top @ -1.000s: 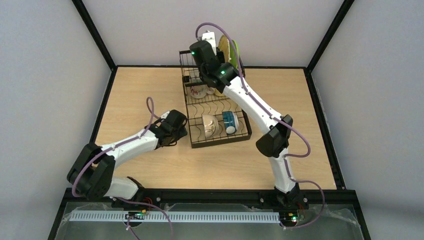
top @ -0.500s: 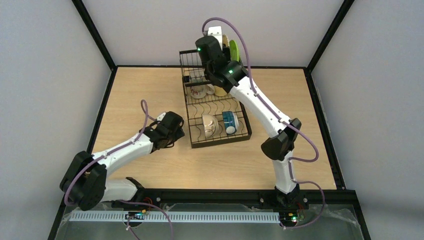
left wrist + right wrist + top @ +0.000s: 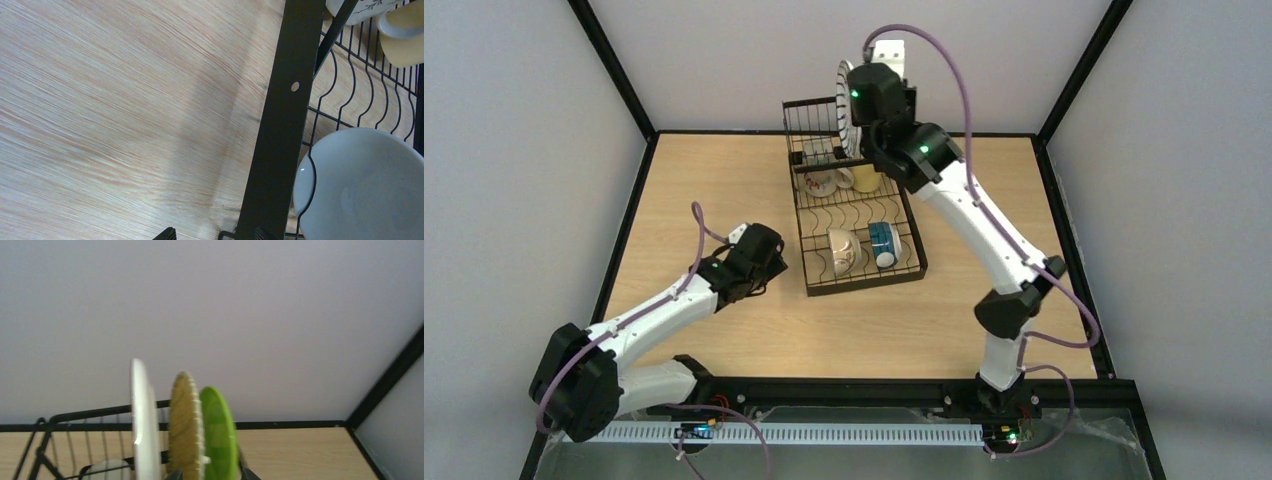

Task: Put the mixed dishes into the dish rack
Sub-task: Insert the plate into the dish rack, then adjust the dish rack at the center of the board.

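The right arm had lifted rightward from the rack, and the left arm hovered over the counter. Right jaws and left jaws both stood released, empty. Three plates stood upright at the rack's far end; mugs lay nearer.

I see three plates standing at the far end of the black wire dish rack: a white plate, a tan plate and a lime green plate. Inside the rack lie a blue-patterned mug, a cream mug, a pale yellow mug and a white printed mug. The counter is light wood grain.
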You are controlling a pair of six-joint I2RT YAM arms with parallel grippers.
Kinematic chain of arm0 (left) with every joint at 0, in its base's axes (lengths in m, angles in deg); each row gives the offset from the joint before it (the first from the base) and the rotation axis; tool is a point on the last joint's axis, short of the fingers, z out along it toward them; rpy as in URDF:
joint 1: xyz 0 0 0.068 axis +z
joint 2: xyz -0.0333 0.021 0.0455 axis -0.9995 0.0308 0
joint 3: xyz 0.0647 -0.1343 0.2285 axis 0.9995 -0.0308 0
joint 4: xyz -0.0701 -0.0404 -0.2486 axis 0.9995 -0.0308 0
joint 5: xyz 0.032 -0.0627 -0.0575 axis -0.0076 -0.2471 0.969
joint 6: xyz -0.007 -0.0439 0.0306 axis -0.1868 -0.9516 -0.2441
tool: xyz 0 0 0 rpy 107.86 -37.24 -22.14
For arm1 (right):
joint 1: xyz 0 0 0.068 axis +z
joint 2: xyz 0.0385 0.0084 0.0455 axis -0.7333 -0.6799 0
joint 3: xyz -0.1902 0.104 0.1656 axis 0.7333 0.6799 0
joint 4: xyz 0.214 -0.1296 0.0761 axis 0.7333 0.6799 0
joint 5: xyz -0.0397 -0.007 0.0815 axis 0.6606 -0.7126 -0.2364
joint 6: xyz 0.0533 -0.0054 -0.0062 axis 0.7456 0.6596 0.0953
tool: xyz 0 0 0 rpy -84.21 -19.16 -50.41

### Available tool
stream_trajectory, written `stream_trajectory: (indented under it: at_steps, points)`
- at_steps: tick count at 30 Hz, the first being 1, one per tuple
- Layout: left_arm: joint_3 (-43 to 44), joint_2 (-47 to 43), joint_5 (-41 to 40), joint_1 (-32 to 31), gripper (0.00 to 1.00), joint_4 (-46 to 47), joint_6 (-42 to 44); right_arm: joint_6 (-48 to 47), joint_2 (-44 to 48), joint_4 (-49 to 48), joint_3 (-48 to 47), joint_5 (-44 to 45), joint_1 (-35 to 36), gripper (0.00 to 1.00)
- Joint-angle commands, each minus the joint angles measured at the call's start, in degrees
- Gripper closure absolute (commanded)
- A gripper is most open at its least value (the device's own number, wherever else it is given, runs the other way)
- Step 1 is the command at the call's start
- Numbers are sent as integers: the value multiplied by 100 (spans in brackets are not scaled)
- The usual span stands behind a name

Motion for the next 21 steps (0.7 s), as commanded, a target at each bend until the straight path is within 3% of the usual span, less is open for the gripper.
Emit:
stream_trajectory:
  at_steps: [1,4,6,9,13,21]
  points:
    - [170,-204,-196,67,10,-308,81,297,963,-151,954,667,35,38]
    - [200,-269,-193,161,10,-411,215,378,1828,-727,2254,1079,27,59]
    - [208,-228,-157,262,11,-465,333,502,2354,-972,3053,1304,-42,81]
    - [165,-64,-98,429,11,-468,438,1351,2849,-556,3836,974,-438,99]
    - [125,289,27,578,11,-314,468,2063,3165,-163,4711,411,-1112,100]
    - [586,1245,31,718,11,-34,493,2388,3030,-695,6125,-1132,-2355,100]
